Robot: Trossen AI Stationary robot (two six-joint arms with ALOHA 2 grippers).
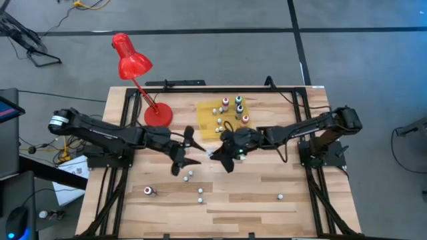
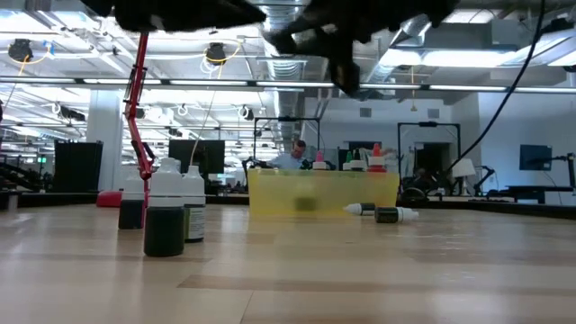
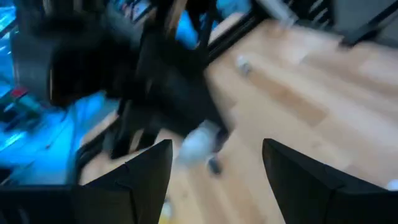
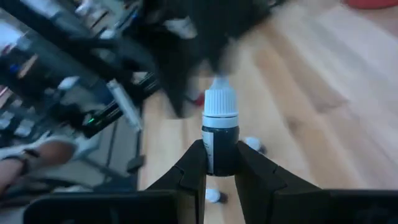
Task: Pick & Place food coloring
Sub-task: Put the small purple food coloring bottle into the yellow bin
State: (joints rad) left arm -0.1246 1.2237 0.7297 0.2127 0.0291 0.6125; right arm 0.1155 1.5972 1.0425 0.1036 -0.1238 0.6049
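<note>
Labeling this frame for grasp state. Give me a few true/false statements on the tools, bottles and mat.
1. The right tool grips a dark, white-capped food coloring bottle. True.
2. The left tool holds a bottle. False: its fingers are spread with nothing between them.
3. Several small bottles stand on the flat yellow rectangular mat. True.
4. The red desk lamp lies toppled over the mat. False: it stands on its round base beside the mat.
5. Loose bottles remain on the wooden table. True.
</note>
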